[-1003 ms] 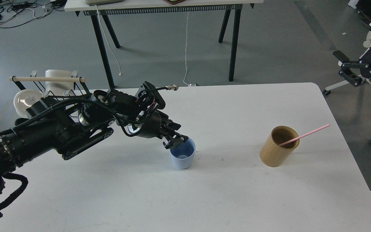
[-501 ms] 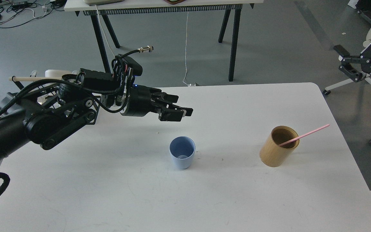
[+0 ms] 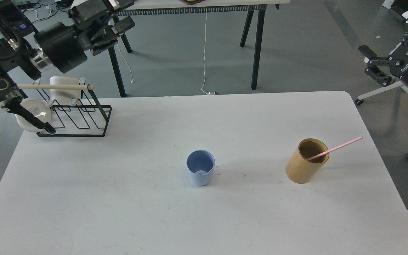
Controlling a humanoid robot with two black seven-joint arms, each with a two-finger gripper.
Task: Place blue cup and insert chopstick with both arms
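Observation:
A blue cup (image 3: pixel 200 172) stands upright and empty near the middle of the white table (image 3: pixel 119 212). A tan bamboo holder (image 3: pixel 304 163) stands to its right, with a pink chopstick (image 3: pixel 335 148) leaning out of it to the right. My left gripper (image 3: pixel 113 33) is raised high at the upper left, far from the cup, open and empty. My right gripper (image 3: pixel 371 63) hovers off the table's far right edge, open and empty.
A black wire dish rack (image 3: pixel 80 118) with a wooden bar, a white mug (image 3: pixel 65 92) and a white plate (image 3: pixel 30 113) sits at the table's back left corner. A second table with black legs (image 3: pixel 257 46) stands behind.
My left gripper let go of the blue cup, rose and drew back up to the upper left. The cup stays standing on the table. The right gripper shifted only slightly.

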